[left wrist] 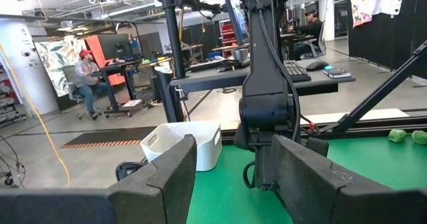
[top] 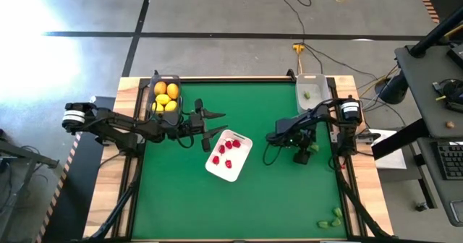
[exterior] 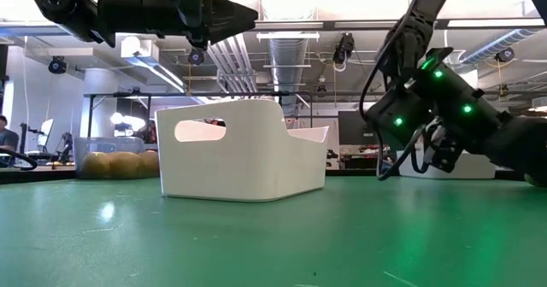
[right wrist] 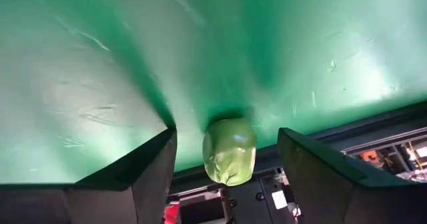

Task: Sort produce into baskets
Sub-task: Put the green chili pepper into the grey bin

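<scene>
We see the right gripper point(top: 312, 147) low on the green tabletop point(top: 275, 192) at the right of the high view, its fingers apart, with a small green piece point(right wrist: 229, 151) between them and not squeezed. The left gripper point(top: 217, 115) hangs with fingers apart left of the middle, just above the white tray point(top: 243, 156) of red berries point(top: 226, 152). Lemons point(top: 166, 96) sit in the dark bin point(top: 153, 84) at the upper left, one green piece point(top: 307, 94) lies in the clear bin point(top: 309, 79) at the upper right, and more green pieces point(top: 331, 217) lie at the lower right.
</scene>
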You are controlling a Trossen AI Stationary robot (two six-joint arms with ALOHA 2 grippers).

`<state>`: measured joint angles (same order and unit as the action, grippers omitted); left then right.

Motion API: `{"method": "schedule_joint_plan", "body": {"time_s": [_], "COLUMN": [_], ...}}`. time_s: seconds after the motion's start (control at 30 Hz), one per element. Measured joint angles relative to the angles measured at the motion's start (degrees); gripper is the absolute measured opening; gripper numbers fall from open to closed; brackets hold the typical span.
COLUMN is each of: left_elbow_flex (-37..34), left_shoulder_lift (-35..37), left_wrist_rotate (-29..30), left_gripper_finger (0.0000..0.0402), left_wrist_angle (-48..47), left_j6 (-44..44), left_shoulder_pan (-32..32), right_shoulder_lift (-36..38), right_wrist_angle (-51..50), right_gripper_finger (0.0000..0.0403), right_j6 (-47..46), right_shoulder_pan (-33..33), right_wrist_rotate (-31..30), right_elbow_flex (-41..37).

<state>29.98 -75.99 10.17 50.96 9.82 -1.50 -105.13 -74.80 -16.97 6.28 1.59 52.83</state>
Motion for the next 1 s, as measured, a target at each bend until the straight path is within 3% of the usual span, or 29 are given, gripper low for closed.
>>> {"method": "schedule_joint_plan", "body": {"time_s": [0.4, 0.73, 0.8, 1.0], "left_elbow_flex": [0.0, 0.13, 0.2, 0.22], "left_shoulder_lift": [0.0, 0.0, 0.0, 0.0], "left_wrist_rotate": [0.0, -0.02, -0.02, -0.02], "left_gripper_finger": [0.0178, 0.0178, 0.0178, 0.0178], "left_wrist_angle": [0.0, 0.0, 0.0, -0.02], "left_j6": [0.0, -0.02, -0.02, -0.02], "left_shoulder_pan": [0.0, 0.0, 0.0, 0.0], "right_shoulder_lift": [0.03, 0.95, 1.0, 2.67], "right_wrist_angle": [0.18, -1.22, -4.14, -15.28], "right_gripper_finger": [0.0187, 0.008, 0.0069, 0.0077], "right_j6": [-1.63, 1.24, 1.78, 2.25], "right_shoulder_pan": [0.02, 0.17, 0.57, 4.74], "right_wrist_rotate": [1.88, 1.03, -1.66, -18.23], "right_elbow_flex": [-2.97, 4.49, 7.27, 17.34]}}
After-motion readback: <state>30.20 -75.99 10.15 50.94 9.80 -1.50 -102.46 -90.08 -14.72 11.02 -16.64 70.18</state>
